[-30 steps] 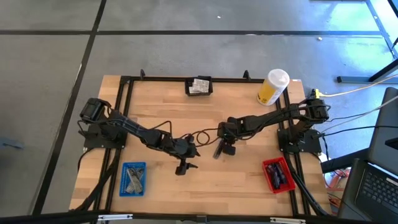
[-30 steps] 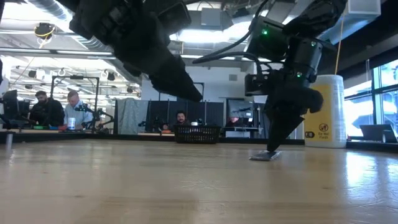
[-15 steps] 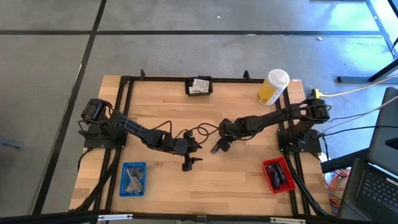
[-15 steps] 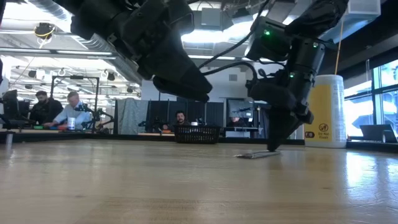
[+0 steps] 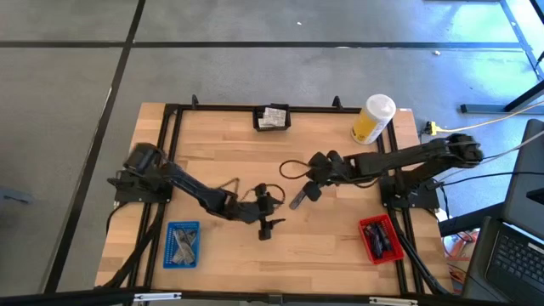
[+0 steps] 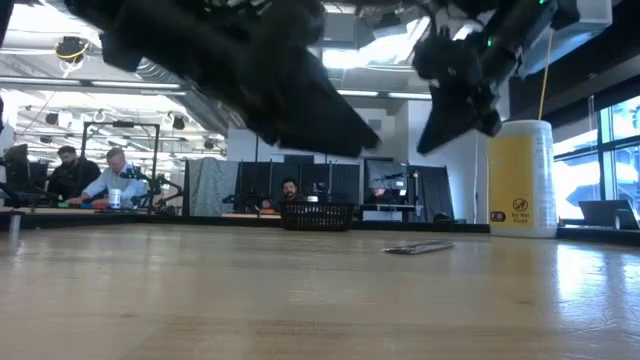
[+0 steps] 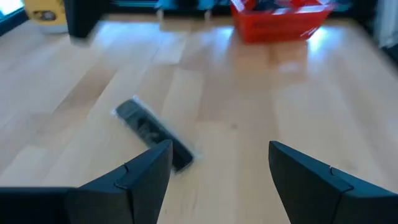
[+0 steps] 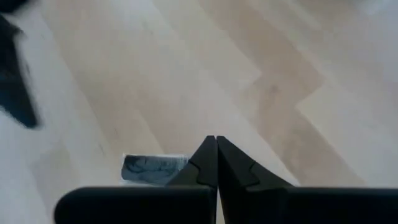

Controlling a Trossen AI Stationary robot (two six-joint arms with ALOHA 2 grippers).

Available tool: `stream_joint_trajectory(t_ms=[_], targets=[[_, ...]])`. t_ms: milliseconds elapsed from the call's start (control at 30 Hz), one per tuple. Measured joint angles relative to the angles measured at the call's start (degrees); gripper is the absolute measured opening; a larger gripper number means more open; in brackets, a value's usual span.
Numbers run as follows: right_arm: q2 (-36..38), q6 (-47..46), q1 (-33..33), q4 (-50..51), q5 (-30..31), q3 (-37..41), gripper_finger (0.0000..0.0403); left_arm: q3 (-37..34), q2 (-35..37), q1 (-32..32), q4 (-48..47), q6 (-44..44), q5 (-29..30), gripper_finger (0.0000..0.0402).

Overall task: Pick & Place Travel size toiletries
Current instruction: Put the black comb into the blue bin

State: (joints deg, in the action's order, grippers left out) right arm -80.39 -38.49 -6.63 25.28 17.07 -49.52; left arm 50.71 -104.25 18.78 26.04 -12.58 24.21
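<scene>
A slim grey stick (image 5: 297, 200) lies flat on the wood near the table's middle, also visible in the low view (image 6: 415, 247) and both wrist views (image 7: 152, 134) (image 8: 152, 168). My right gripper (image 5: 308, 193) hangs shut just above and to the right of the grey stick (image 8: 216, 155), and the low view shows it lifted off the table (image 6: 445, 115). My left gripper (image 5: 269, 223) is open and raised off the table, left of and nearer than the stick, with its fingers (image 7: 217, 149) pointing toward the stick.
A blue tray (image 5: 181, 245) with grey sticks sits near the table's near-left corner. A red tray (image 5: 380, 238) with dark tubes sits near-right (image 7: 280, 22). A black basket (image 5: 272, 117) with sachets and a tall yellow container (image 5: 372, 119) stand at the far edge. People sit beyond the table.
My right gripper rose from the grey stick, where its tip rested on the table. The stick slid slightly and now lies free. My left gripper moved right, toward the stick.
</scene>
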Motion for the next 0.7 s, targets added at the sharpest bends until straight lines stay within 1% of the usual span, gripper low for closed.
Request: stream_joint_trajectory(t_ms=[100, 267, 400, 500, 600, 700], targets=[[2.38, 0.79, 0.04, -0.27, 2.01, -0.02, 0.0, 3.66, -5.53, 0.33, -0.44, 0.77, 3.82, 0.026], [4.15, 1.9, 0.07, -0.3, 4.33, -0.04, 0.0, 11.34, -13.83, 0.64, -0.57, 3.8, 9.88, 0.026], [4.23, 3.12, 0.04, 0.07, 4.83, -0.04, 0.0, 16.05, -18.52, 1.51, -1.65, 5.61, 15.58, 0.026], [4.23, 3.23, 0.04, 0.2, 5.02, -0.04, 0.0, 18.24, -21.04, 2.22, -2.88, 7.02, 20.81, 0.026], [4.23, 3.67, 0.04, 0.23, 5.7, -0.04, 0.0, 19.78, -23.2, 2.27, -2.74, 7.4, 21.56, 0.026], [4.23, 4.03, 0.04, 0.22, 6.39, -0.06, 0.0, 21.05, -25.54, 2.23, -2.13, 7.07, 20.59, 0.0256]])
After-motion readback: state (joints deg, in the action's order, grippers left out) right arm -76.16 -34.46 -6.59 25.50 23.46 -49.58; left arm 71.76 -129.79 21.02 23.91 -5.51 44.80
